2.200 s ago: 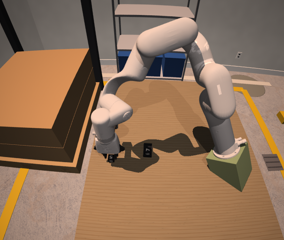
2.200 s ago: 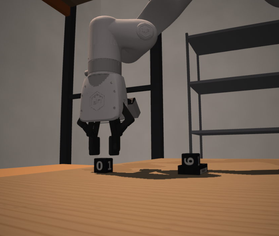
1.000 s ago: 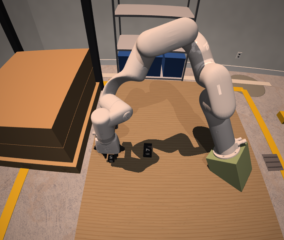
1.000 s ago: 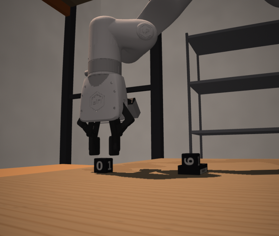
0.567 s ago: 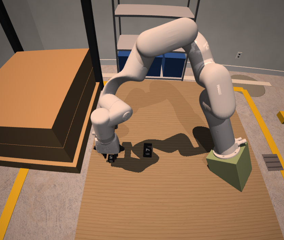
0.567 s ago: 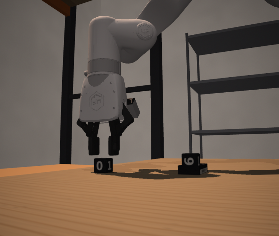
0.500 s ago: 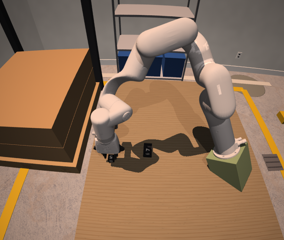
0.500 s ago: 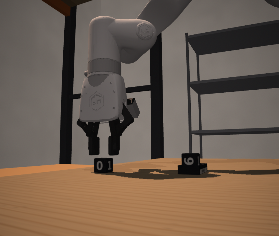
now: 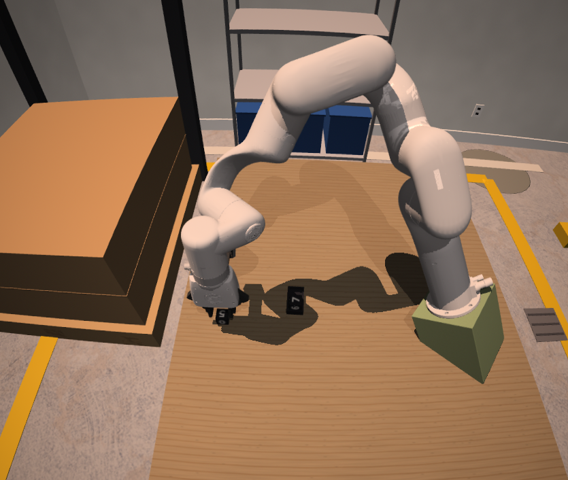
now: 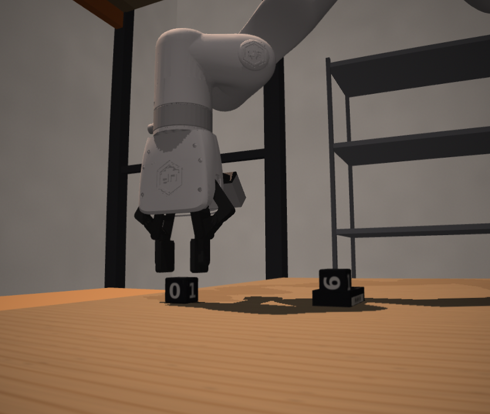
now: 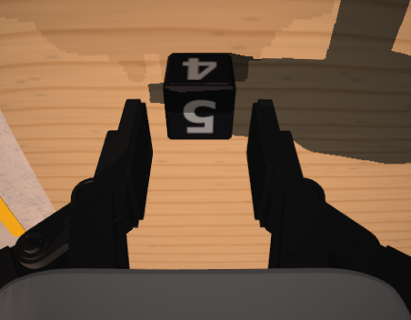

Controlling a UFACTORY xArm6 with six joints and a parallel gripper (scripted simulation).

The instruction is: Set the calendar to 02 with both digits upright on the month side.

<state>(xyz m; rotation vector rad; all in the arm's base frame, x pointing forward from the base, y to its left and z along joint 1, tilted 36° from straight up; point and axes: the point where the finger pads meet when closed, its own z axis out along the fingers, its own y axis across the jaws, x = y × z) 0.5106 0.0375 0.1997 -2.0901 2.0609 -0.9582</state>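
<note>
My pincer [image 10: 182, 267] hangs half spread and holds nothing, its fingertips just above a loose cube [image 10: 181, 289] that stands on the tabletop [image 10: 236, 356] directly below me. From the wrist view the cube sits between the lines of my two fingers, 5 on its top face and 4 on the face beyond; from the exterior view its side faces show 0 and 1. So this looks like the cube I need for the 0. Well off to one side of my pincer, apart from this cube, the tray [image 10: 338, 296] lies flat on the tabletop with the second cube [image 10: 334, 281] standing in it, a 9 or 6 facing the exterior camera; in the top view its upper face seems to read 7 with a 6 or 9 beside it. I cannot tell from here which side of the tray bears the month's name, nor whether that second cube carries a 2. As I judge it, little of the task is done: one cube is out of the tray, the other shows a wrong digit, and I have yet to drop, pinch, turn both cubes, seat them side by side and release.
</note>
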